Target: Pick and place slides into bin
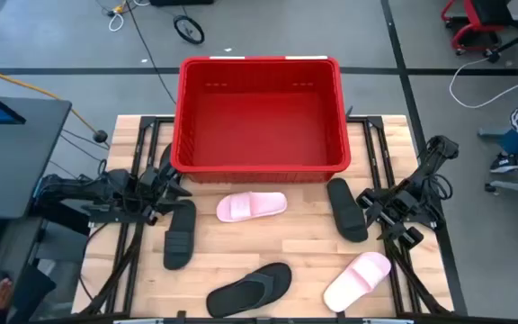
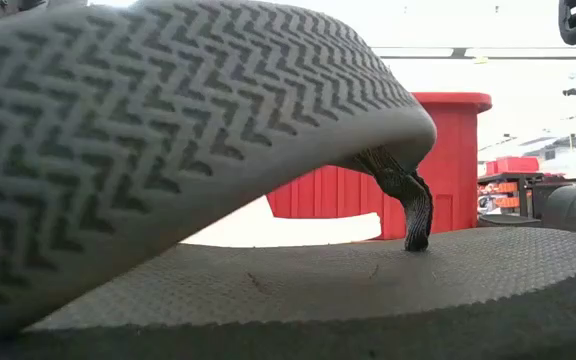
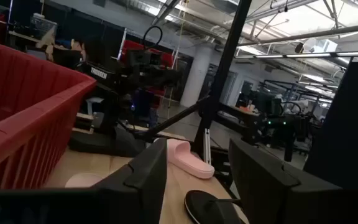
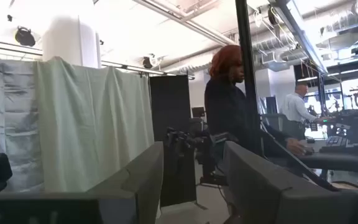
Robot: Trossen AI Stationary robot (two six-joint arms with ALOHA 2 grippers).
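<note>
The red bin (image 1: 259,162) stands at the table's far middle, with nothing in it; it also shows in the low view (image 2: 448,160) and the left wrist view (image 3: 23,118). Lying flat on the table are a pale pink slide (image 1: 252,206) in front of the bin, a black slide (image 1: 180,236) at the left, a black slide (image 1: 346,209) at the right, a black flip-flop (image 1: 250,288) (image 2: 268,270) at the near edge, and a second pink slide (image 1: 358,281) (image 3: 188,158). My left gripper (image 1: 178,187) (image 3: 197,180) is open beside the left black slide. My right gripper (image 1: 369,202) (image 4: 191,180) is open beside the right black slide.
The table's wooden top (image 1: 304,243) lies bare between the slides. A desk with a screen (image 1: 7,126) stands left of the table. A person (image 4: 229,118) stands in the room beyond the table. The flip-flop fills most of the low view.
</note>
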